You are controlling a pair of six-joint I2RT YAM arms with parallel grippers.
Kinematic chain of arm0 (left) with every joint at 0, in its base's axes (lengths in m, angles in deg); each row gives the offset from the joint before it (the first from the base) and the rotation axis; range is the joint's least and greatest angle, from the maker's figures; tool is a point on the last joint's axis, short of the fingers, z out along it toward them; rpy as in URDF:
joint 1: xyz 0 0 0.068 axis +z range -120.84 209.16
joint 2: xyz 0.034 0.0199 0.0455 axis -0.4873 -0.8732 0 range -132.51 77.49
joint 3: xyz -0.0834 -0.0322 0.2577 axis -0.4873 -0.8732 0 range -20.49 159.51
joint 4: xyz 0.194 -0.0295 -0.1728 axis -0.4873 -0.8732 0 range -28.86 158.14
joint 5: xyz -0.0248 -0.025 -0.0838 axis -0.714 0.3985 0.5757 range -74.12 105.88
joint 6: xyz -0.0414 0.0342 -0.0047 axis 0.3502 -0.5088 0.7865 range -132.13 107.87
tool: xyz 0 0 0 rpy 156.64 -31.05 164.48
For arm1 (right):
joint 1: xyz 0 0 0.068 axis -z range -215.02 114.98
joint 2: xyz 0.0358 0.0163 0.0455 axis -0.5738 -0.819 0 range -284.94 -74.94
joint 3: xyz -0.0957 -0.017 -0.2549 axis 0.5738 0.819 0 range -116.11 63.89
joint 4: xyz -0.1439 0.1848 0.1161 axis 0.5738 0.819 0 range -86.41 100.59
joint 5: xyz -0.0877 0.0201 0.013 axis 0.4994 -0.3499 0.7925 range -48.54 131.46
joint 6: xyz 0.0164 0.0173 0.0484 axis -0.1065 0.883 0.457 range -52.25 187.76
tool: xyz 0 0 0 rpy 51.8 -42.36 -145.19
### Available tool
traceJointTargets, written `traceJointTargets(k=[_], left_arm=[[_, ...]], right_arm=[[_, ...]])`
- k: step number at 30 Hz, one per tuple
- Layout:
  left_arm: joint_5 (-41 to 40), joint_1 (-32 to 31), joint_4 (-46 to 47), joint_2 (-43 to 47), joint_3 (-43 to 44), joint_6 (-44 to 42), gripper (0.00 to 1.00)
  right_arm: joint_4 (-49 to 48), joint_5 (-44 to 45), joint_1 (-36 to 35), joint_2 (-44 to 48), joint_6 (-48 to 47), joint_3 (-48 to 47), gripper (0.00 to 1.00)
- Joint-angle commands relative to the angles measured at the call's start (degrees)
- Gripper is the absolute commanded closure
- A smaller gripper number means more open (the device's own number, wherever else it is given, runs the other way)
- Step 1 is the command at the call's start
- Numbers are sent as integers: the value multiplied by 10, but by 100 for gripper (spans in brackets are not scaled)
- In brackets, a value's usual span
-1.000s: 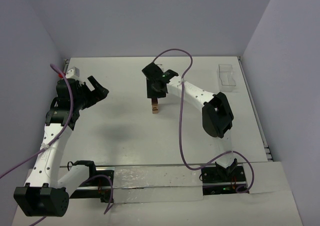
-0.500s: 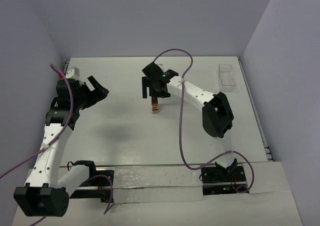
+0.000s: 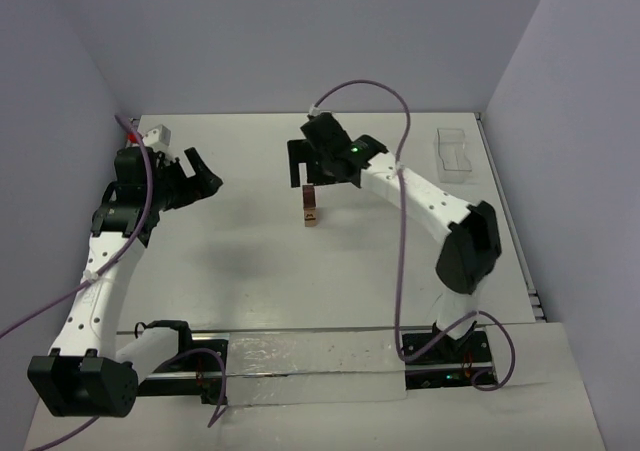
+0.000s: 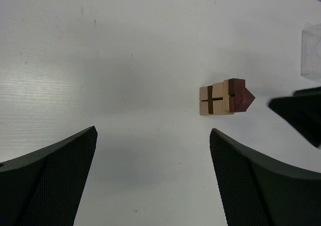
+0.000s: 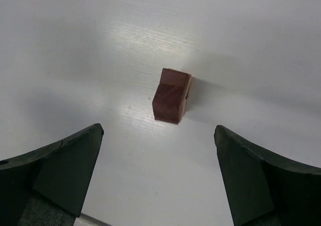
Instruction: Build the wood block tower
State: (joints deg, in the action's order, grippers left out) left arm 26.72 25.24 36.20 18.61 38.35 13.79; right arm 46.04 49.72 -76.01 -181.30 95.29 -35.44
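The tower (image 3: 311, 207) is a slim column of tan wood blocks with a dark brown triangular block on top, and it stands free at mid-table. My right gripper (image 3: 309, 175) hovers open just above and behind it and holds nothing. From the right wrist view, the tower's brown top (image 5: 172, 101) lies ahead of the right gripper (image 5: 158, 130), outside the spread jaws. My left gripper (image 3: 208, 174) is open and empty at the far left, well apart from the column. The left wrist view looks past the left gripper (image 4: 153, 132) to the tower (image 4: 223, 96), farther off.
A clear plastic tray (image 3: 458, 153) sits at the back right by the wall, and its corner (image 4: 312, 53) shows in the left wrist view. A black right finger (image 4: 301, 113) reaches in beside the tower. Purple cables loop over both arms.
My right gripper has opened, let go of the top brown block and lifted away from the tower, with its elbow swinging right. The left arm shifted slightly.
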Motion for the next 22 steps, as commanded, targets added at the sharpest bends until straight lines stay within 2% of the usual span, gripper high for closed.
traceJointTargets(k=[1, 6, 13, 16, 19, 22], left_arm=[[1, 2, -43, -52, 60, -79, 1], [29, 2, -55, -83, 70, -164, 1], [-18, 2, 20, -98, 28, -182, 1], [-26, 2, 48, -101, 5, -180, 1], [-30, 2, 72, -93, -20, -177, 1], [-25, 2, 82, -89, -22, -175, 1]], right_arm=[[-63, 39, 6, 145, -74, 52, 0], [-127, 51, 55, 260, -116, 179, 0], [-221, 75, 201, 389, -187, 397, 0], [-266, 67, 238, 428, -193, 474, 0], [-279, 63, 255, 455, -192, 507, 0], [-278, 69, 264, 462, -190, 501, 0]])
